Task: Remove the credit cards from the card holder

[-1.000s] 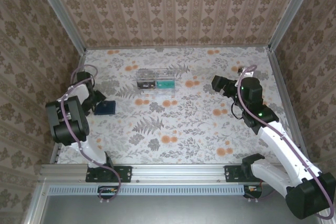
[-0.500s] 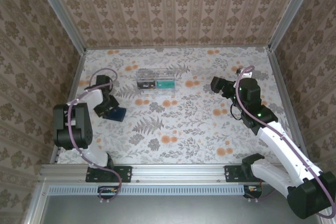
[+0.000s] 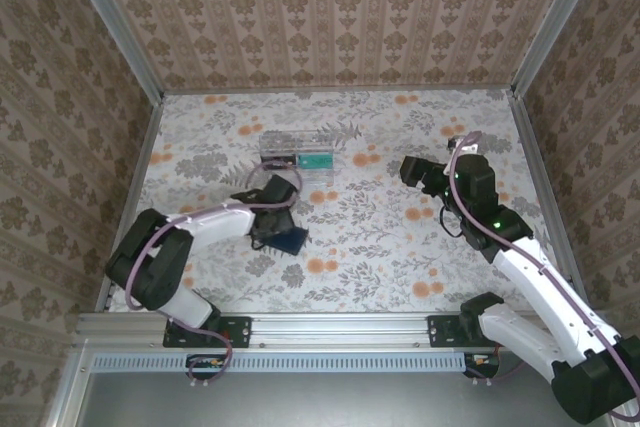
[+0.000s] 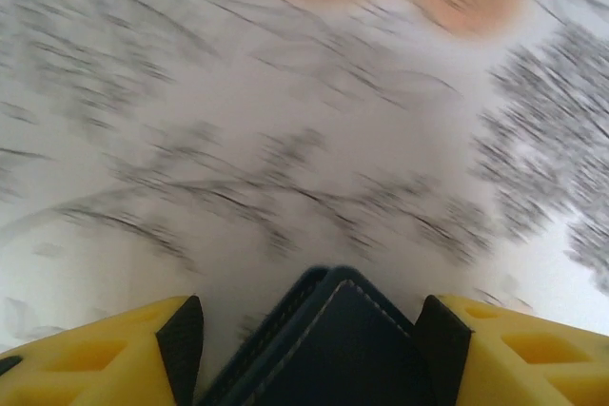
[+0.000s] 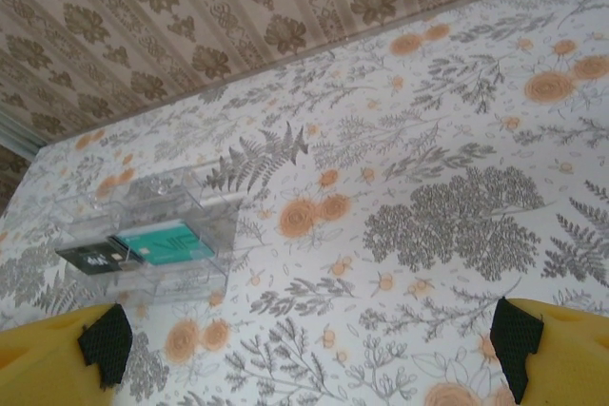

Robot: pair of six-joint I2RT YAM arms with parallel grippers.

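The card holder (image 3: 291, 240), dark and flat, lies near the table's middle in my left gripper (image 3: 277, 230). In the left wrist view one stitched corner of the card holder (image 4: 343, 358) pokes out between the black pads (image 4: 181, 339), and the left gripper (image 4: 312, 330) is shut on it. Any credit cards inside it are hidden. A teal card (image 5: 164, 242) and a dark card (image 5: 95, 259) lie in a clear plastic box (image 5: 205, 202). My right gripper (image 3: 408, 169) hovers at the right, open with nothing in it, and its fingers (image 5: 105, 344) stand wide apart.
The clear plastic box (image 3: 296, 152) stands at the back centre, just beyond the left gripper. Patterned walls with metal rails (image 3: 120, 42) close in the table on three sides. The floral tabletop (image 3: 400, 257) lies between the two arms.
The left arm has swung from the table's left edge to its middle, carrying the card holder along. The right arm has barely moved.
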